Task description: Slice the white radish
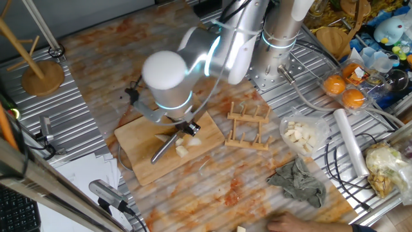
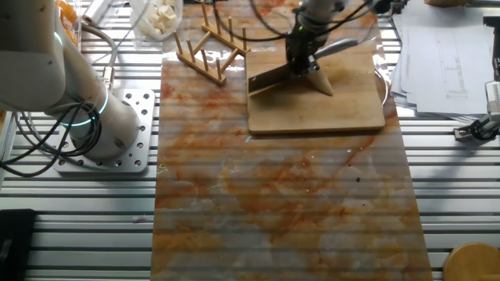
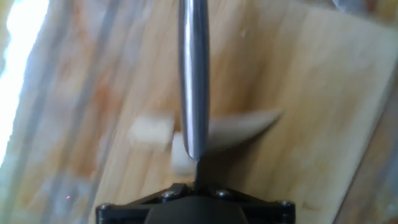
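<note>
A wooden cutting board point(image 1: 145, 151) point(image 2: 344, 113) point(image 3: 311, 93) lies on the table. On it is the white radish, a cream tapered strip point(image 3: 242, 127) point(image 2: 322, 82), with cut cream pieces beside it point(image 3: 151, 132) point(image 1: 183, 151). My gripper point(image 1: 187, 125) point(image 2: 301, 58) point(image 3: 196, 186) is right above the radish, shut on a knife. The steel handle point(image 3: 194, 81) point(image 2: 269, 78) shows in the hand view and crosses the strip near its thick end. The knife's grey handle point(image 1: 164, 149) sticks out over the board. My fingers are hidden under the black hand body.
Beside the board stands a wooden rack point(image 1: 248, 125) point(image 2: 207, 47). Farther off are a plastic-wrapped heap of pale cubes point(image 1: 302, 135), a grey cloth point(image 1: 297, 182), a roll of film point(image 1: 351, 142) and oranges point(image 1: 344, 90). A person's hand point(image 1: 290, 224) is at the front edge.
</note>
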You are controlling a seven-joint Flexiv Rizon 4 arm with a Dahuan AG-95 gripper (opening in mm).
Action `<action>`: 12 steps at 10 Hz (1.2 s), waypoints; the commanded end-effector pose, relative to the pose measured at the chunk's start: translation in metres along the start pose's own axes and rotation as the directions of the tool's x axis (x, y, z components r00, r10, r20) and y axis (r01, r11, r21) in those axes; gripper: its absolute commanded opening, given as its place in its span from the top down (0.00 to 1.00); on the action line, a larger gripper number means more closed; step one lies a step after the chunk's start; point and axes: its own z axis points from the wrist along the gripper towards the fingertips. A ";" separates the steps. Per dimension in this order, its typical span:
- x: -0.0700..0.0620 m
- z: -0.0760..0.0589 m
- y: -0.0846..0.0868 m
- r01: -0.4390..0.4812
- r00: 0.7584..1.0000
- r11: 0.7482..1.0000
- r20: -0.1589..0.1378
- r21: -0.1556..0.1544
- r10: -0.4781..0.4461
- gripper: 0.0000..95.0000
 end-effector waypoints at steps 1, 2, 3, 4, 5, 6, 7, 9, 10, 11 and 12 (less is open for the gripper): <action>0.001 -0.002 -0.003 0.016 1.000 0.998 -0.016 -0.053 -0.017 1.00; 0.001 -0.006 -0.003 0.020 1.000 0.998 -0.020 -0.053 -0.021 1.00; 0.001 -0.029 -0.003 0.019 0.999 0.998 -0.030 -0.063 -0.021 1.00; -0.001 -0.040 -0.003 0.023 0.999 0.998 -0.033 -0.052 -0.025 1.00; -0.004 -0.047 -0.004 0.018 0.999 0.999 -0.033 -0.048 -0.019 1.00; -0.006 -0.049 -0.004 0.016 0.999 0.999 -0.030 -0.046 -0.017 1.00; -0.009 -0.052 -0.005 0.009 0.999 0.999 -0.031 -0.035 -0.010 1.00; -0.017 -0.057 -0.006 0.005 0.999 1.000 -0.038 -0.014 -0.006 1.00; -0.025 -0.058 -0.008 0.003 0.999 1.000 -0.037 -0.002 -0.003 1.00; -0.032 -0.058 -0.009 -0.002 0.999 1.000 -0.037 0.007 0.002 1.00; -0.037 -0.057 -0.011 -0.001 0.999 1.000 -0.040 0.012 0.001 1.00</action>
